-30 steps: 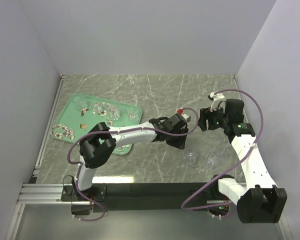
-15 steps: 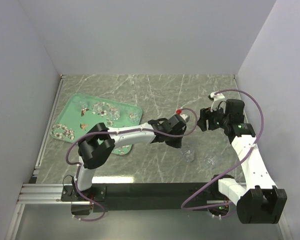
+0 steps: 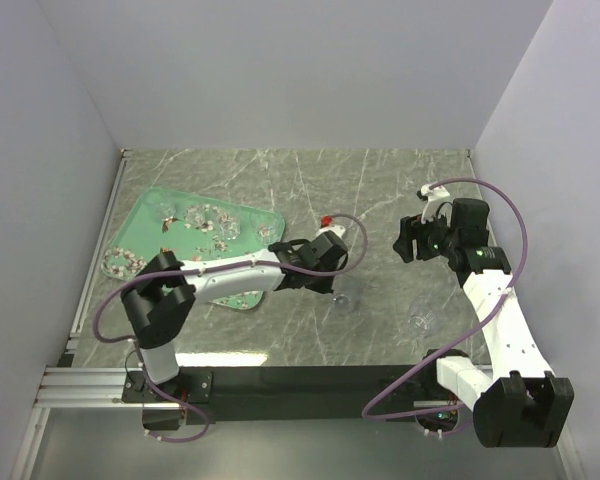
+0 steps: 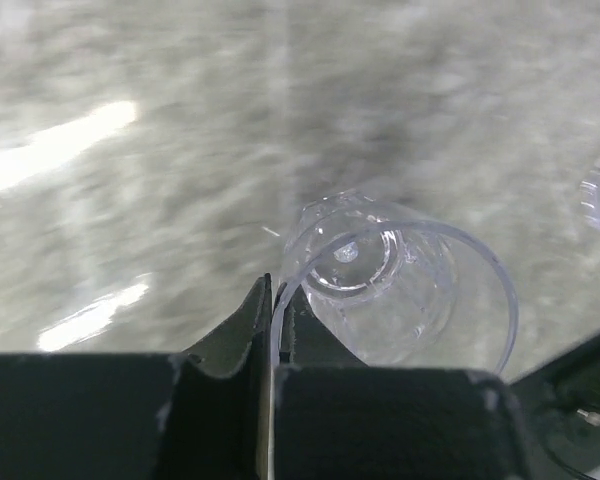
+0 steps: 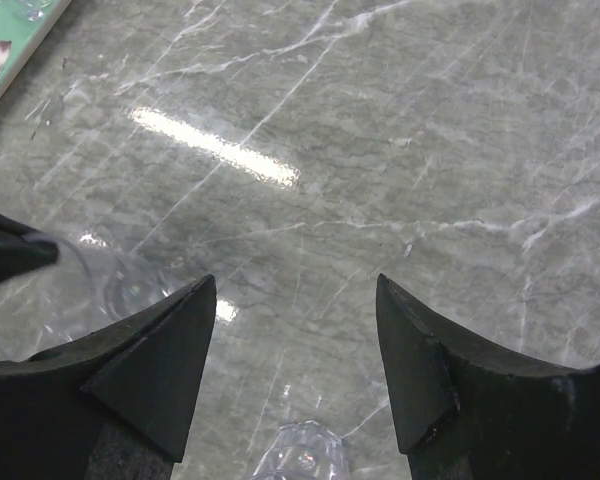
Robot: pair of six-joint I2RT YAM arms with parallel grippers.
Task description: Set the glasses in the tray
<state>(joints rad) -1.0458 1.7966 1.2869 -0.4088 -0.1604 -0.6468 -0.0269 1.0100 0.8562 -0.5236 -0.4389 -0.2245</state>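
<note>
- The grey marble-patterned surface [image 3: 300,190] carries everything.
- A mint-green rectangular tray [image 3: 140,225] with a blossom print lies at the surface's 9 o'clock side in the top view.
- The right hand [image 5: 295,370] hovers at 3 o'clock, its fingers spread and holding nothing.
- The left hand [image 4: 275,310] is pressed onto the rim of a small clear round drinking glass [image 4: 400,290]. The glass is near the middle of the surface, outside the tray at its 4 o'clock corner.
- A second clear glass [image 3: 420,320] stands on the surface at 4 o'clock, well apart from the tray.

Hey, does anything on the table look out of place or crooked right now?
Nothing spilled or broken. The tray sits crooked on the marble table, and one glass sits alone outside it. The left fingers pinch another glass by its rim.
</note>
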